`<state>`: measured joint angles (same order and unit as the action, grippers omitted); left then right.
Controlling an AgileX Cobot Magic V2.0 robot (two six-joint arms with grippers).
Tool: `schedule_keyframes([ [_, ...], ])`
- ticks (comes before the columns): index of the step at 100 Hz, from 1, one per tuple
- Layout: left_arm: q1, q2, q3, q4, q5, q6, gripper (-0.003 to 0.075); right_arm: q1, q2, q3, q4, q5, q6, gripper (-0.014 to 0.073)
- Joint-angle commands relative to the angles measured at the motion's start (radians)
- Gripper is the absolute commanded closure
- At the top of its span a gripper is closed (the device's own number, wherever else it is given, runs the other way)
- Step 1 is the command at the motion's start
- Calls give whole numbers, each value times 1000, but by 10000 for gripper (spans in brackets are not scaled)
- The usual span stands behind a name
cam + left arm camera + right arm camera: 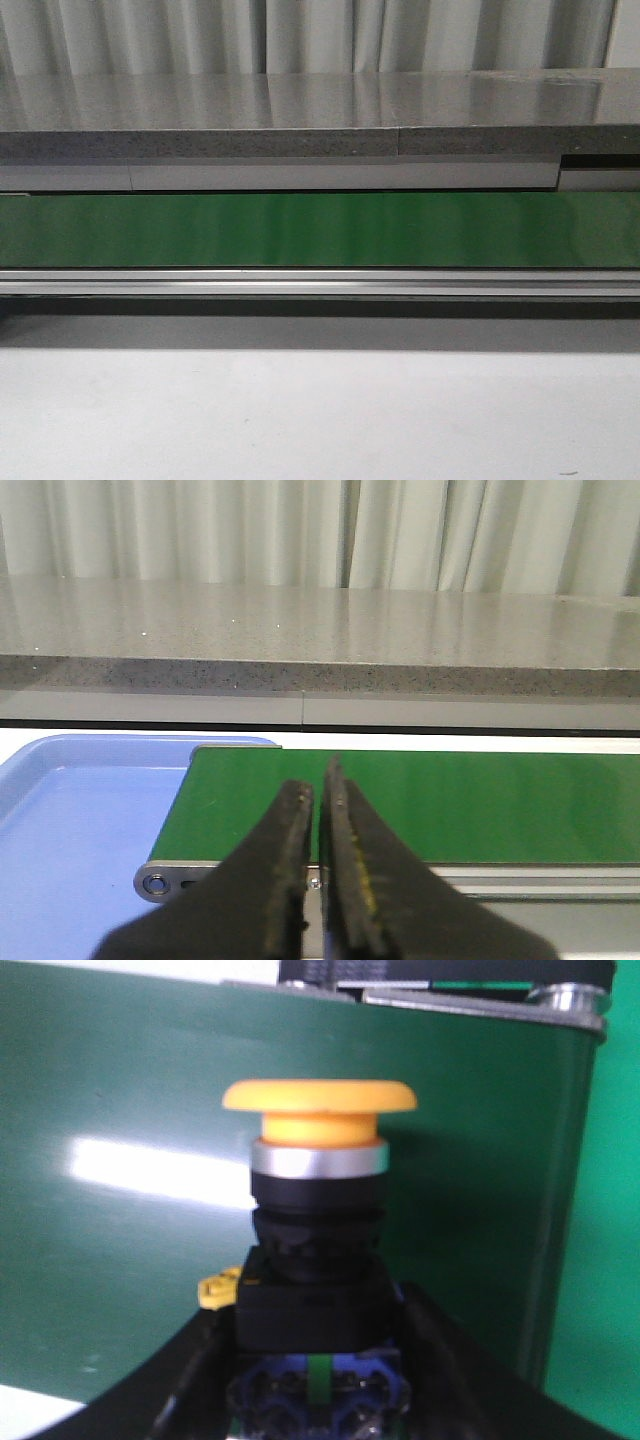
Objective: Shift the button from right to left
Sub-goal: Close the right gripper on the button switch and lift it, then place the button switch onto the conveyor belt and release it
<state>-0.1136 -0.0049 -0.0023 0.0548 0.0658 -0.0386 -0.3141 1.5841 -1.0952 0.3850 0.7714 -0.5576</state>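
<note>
The button (318, 1160) has a round yellow-orange cap, a silver ring and a black body with a blue base and a green mark. It shows only in the right wrist view, in front of the green belt (120, 1080). My right gripper (315, 1360) is shut on its black body, one finger on each side. My left gripper (318, 790) is shut and empty, hanging over the near edge of the green belt (450, 800) close to its end roller. Neither gripper nor the button shows in the front view.
A blue tray (70, 820) lies just past the belt's end. A grey speckled counter (320, 620) runs behind the belt, with curtains beyond. The front view shows the belt (320, 228), its aluminium rail (320, 285) and the white table (320, 420).
</note>
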Motion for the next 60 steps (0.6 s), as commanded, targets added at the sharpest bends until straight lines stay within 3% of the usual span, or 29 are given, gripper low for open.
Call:
schedule_keyframes([
  [1, -7, -37, 40, -8, -75, -11, 715, 1, -46, -17, 6, -59, 0, 429],
  [40, -7, -37, 40, -8, -75, -11, 715, 1, -10, -15, -4, -50, 0, 354],
  [60, -7, -37, 40, -8, -75, -11, 715, 1, -9, -13, -5, -49, 0, 167],
])
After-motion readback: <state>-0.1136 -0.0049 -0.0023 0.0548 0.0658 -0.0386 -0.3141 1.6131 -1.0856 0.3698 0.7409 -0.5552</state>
